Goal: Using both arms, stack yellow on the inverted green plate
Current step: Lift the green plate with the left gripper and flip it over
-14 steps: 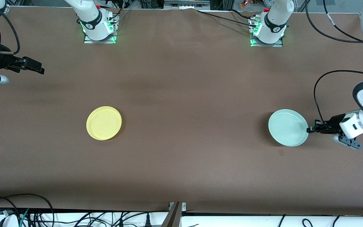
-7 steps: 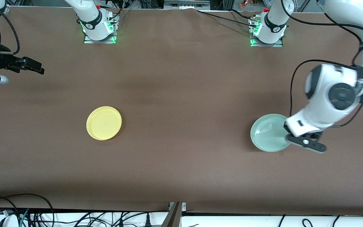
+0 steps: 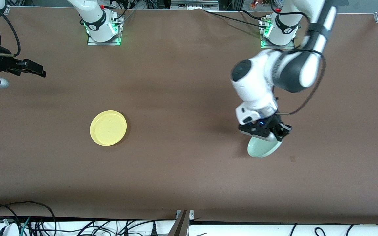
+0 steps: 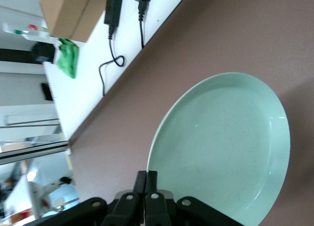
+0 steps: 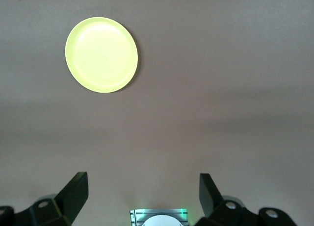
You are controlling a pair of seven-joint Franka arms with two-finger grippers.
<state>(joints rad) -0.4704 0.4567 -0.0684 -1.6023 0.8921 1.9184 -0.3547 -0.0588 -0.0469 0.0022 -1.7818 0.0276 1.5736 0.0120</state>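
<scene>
The yellow plate lies rim up on the brown table, toward the right arm's end; the right wrist view shows the yellow plate too. The green plate hangs tilted above the table toward the left arm's end, partly hidden under the wrist. My left gripper is shut on its rim. In the left wrist view the left gripper pinches the edge of the green plate, whose smooth hollow face shows. My right gripper waits open and empty above the right arm's end; the right gripper holds nothing.
Both arm bases stand along the table edge farthest from the front camera. Cables lie off the edge nearest that camera. A small dark mark sits on the table beside the green plate.
The left arm has swung from its end of the table toward the middle, carrying and turning the green plate. The right arm and the yellow plate have not moved.
</scene>
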